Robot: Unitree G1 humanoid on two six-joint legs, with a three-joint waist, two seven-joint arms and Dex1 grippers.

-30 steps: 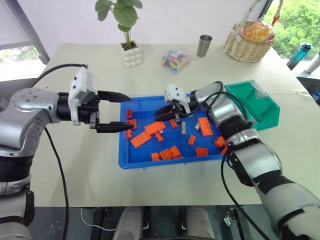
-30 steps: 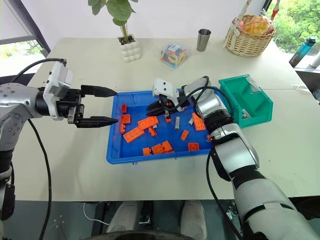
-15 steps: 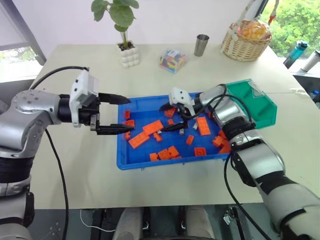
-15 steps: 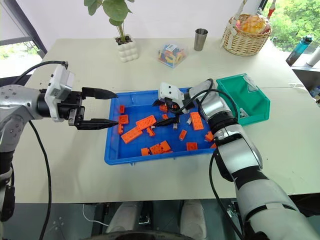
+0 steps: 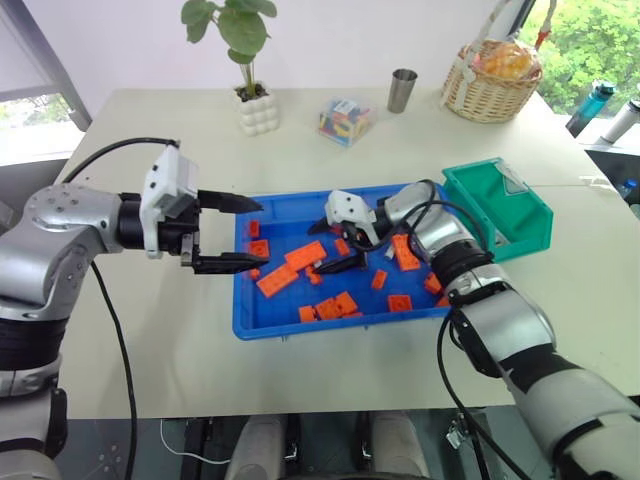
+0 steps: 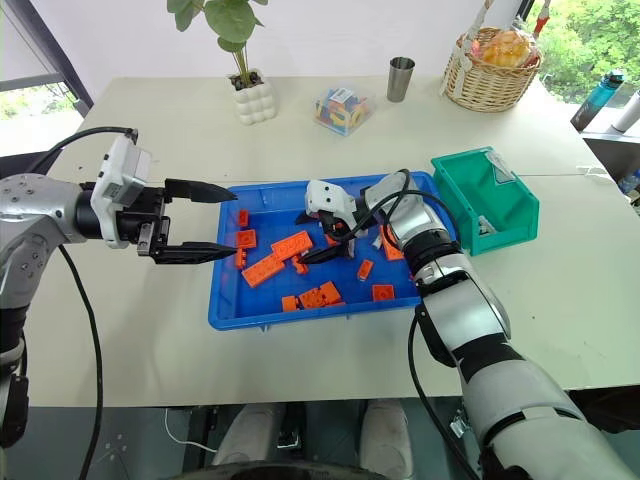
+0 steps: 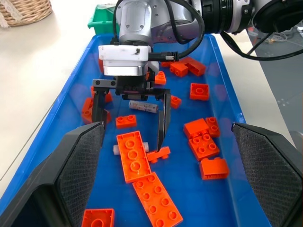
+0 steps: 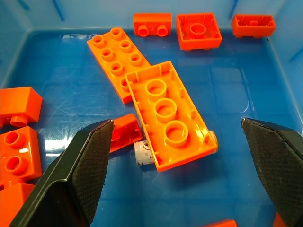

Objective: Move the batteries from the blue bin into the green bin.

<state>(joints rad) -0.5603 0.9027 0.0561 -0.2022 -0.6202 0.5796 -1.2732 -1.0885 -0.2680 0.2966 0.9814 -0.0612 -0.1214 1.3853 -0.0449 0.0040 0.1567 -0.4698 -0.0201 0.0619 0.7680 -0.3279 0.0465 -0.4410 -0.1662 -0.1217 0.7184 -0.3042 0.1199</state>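
A pale table (image 5: 150,330) under a white wall carries a potted plant (image 5: 250,60), a clear box of coloured pieces (image 5: 347,119), a metal cup (image 5: 403,90) and a wicker basket (image 5: 497,78) along its far side. The blue bin (image 5: 300,325) sits at the centre, strewn with orange bricks (image 5: 281,279). The green bin (image 5: 505,215) stands just beside it at 3 o'clock, touching or nearly touching its corner.

The right gripper (image 5: 331,247) reaches into the blue bin, pointing toward 9 o'clock, its claw spread wide and holding nothing. Between its fingers (image 8: 78,175) lies a battery (image 8: 143,153), mostly hidden under an upturned orange brick (image 8: 168,116), only its end caps showing. A second battery (image 7: 143,107) lies on the bin floor under the gripper's body, near a small brick.

The left gripper (image 5: 232,232) hovers over the bin's 9 o'clock edge, claw wide and empty, pointing toward 3 o'clock.
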